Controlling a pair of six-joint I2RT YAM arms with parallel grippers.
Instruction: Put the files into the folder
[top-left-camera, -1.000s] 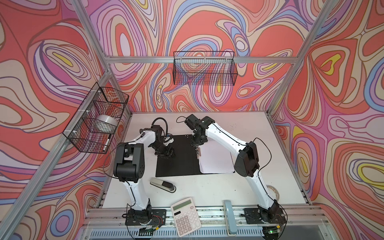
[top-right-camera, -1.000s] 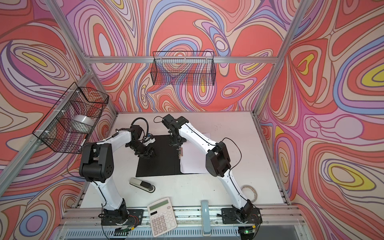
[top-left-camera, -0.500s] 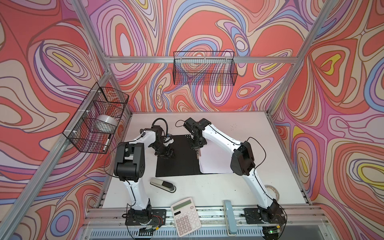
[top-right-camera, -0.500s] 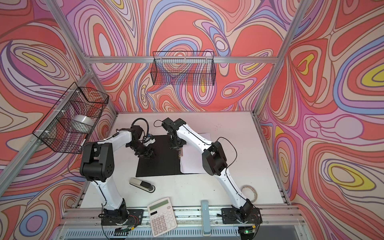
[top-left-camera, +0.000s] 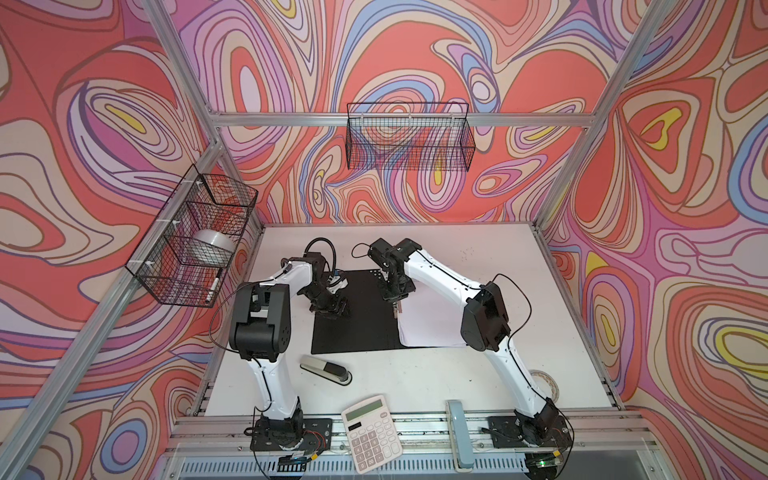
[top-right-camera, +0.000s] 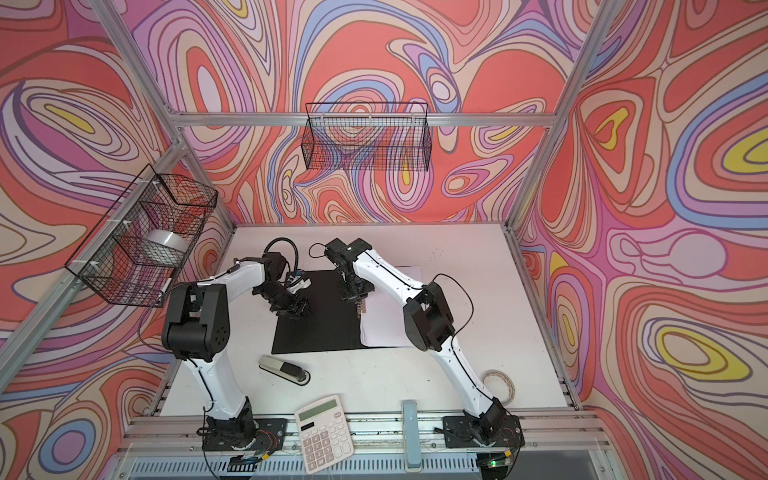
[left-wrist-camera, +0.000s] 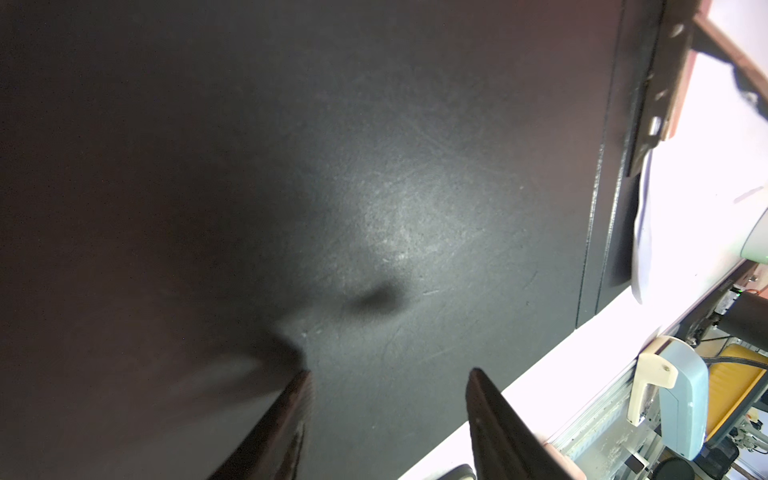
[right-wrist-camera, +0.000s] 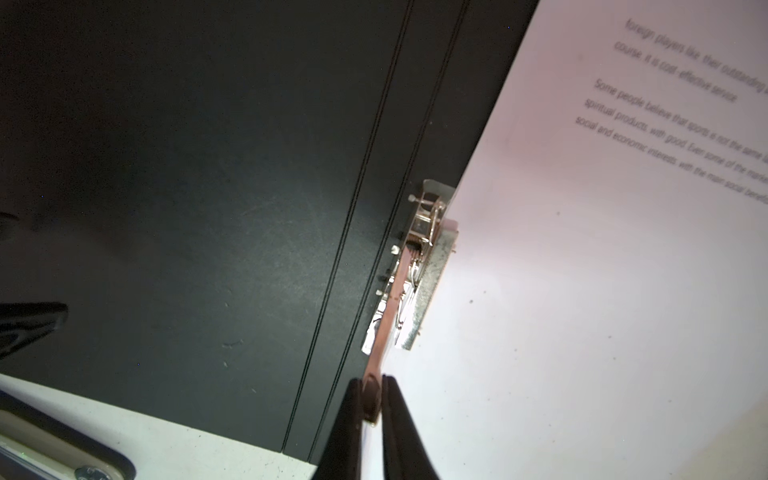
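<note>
The folder (top-left-camera: 357, 328) (top-right-camera: 316, 328) lies open on the table, black inside up, in both top views. The files (top-left-camera: 432, 324) (top-right-camera: 382, 328), white printed sheets, rest on its right half by the metal spine clip (right-wrist-camera: 424, 257). My right gripper (right-wrist-camera: 372, 380) (top-left-camera: 395, 299) is shut on the clip's thin copper-coloured lever (right-wrist-camera: 388, 328). My left gripper (left-wrist-camera: 390, 371) (top-left-camera: 332, 311) is open low over the folder's left cover (left-wrist-camera: 374, 166), with nothing between its fingers. The left wrist view also catches the clip (left-wrist-camera: 660, 104) and the files' edge (left-wrist-camera: 706, 187).
A grey stapler (top-left-camera: 326, 370) lies in front of the folder. At the front rail are a calculator (top-left-camera: 371, 432) and a pale blue tool (top-left-camera: 457, 432). A tape roll (top-left-camera: 544, 382) sits front right. Wire baskets (top-left-camera: 409, 141) (top-left-camera: 195, 245) hang on the walls.
My right arm's elbow has swung a little to the left and its jaws have closed slightly tighter on the lever. The left arm and the folder have stayed put.
</note>
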